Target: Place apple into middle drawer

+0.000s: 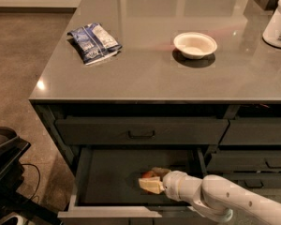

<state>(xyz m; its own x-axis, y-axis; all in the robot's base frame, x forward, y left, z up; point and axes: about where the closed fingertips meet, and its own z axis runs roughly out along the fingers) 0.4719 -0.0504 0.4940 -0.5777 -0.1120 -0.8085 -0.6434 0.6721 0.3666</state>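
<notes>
The middle drawer [107,178] is pulled open below the counter, with its dark floor showing. My gripper [152,180] reaches into it from the lower right on a white arm [225,199]. It is shut on the small red apple [147,175] and holds it low over the drawer floor, right of centre. Only the top of the apple shows between the cream fingers [151,186]. I cannot tell whether the apple touches the floor.
On the grey counter lie a blue snack bag [93,42], a white bowl [195,45] and a white container [279,20] at the right edge. A closed top drawer [141,131] sits above the open one, narrower drawers [253,162] to its right. Dark equipment [4,168] stands on the floor at the left.
</notes>
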